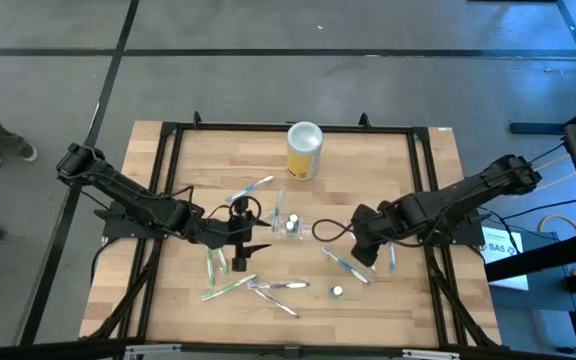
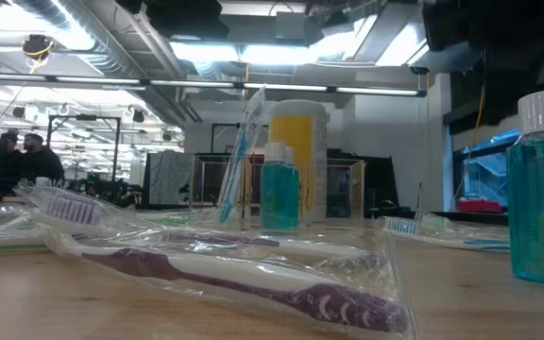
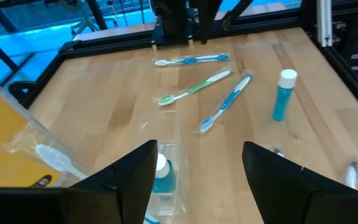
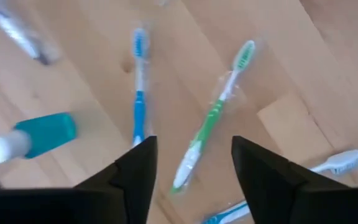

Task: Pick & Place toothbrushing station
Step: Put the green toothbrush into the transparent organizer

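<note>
While left tool (image 1: pixel 240 248) hovers nearby, clear container (image 1: pixel 290 224) holds blue-green bottle (image 3: pixel 161 175).

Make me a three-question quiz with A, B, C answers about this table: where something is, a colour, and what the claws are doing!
1. Where does the yellow canister stand?
A) on the table near one edge, midway between the arms
B) in the left claw
C) on the floor

2. What colours is the wrapped toothbrush nearest the low camera?
A) red and black
B) purple and white
C) all orange

3. How are the left claw and right claw?
A) both shut on toothbrushes
B) one holds a bottle
C) both open, empty

Answers:
1. A, the high view shows it upright on the wood.
2. B, the low view shows those colours.
3. C, each wrist view shows fingers apart with nothing gripped.
</note>
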`<state>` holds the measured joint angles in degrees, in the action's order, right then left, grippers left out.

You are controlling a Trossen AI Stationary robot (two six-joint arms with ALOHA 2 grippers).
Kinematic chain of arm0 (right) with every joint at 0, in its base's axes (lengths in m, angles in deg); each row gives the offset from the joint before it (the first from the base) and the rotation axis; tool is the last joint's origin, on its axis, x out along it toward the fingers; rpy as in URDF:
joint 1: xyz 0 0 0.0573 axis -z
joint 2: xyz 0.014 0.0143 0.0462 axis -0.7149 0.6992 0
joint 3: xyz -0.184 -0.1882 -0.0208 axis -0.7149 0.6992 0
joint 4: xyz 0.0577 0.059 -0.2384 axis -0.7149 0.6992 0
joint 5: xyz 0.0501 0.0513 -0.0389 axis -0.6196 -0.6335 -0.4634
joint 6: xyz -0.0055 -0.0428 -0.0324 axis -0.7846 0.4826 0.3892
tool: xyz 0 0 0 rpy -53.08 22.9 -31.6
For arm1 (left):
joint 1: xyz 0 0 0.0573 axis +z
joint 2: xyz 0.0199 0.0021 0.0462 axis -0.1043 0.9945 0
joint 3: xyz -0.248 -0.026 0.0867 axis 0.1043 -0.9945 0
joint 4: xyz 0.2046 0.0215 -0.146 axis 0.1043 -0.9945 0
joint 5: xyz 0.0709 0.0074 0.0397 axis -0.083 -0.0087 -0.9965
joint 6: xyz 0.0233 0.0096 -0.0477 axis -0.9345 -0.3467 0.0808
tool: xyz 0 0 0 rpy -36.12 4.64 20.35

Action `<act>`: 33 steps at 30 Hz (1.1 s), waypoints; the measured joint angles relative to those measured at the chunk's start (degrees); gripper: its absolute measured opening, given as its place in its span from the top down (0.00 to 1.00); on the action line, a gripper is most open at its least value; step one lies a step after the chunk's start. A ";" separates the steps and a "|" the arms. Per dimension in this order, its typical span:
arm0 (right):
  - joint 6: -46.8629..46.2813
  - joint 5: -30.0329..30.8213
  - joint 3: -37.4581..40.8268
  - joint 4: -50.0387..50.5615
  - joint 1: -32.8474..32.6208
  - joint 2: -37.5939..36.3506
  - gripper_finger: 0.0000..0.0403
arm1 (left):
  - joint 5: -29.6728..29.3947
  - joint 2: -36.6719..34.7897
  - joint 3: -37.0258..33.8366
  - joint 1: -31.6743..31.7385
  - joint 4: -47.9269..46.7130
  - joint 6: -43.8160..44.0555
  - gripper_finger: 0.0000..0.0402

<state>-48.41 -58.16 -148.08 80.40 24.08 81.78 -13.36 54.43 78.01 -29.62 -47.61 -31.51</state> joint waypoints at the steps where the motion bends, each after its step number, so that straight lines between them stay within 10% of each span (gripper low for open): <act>1: -0.42 0.02 0.96 -0.35 0.20 0.01 0.46 | 0.56 0.00 0.00 0.00 -0.11 0.38 0.42; 33: -4.05 -0.91 15.21 -21.73 4.95 13.95 0.49 | 2.29 0.00 0.00 -0.68 -2.53 6.04 0.42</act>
<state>-52.45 -59.07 -132.87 58.66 29.03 95.73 -11.07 54.43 78.01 -30.30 -50.14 -25.47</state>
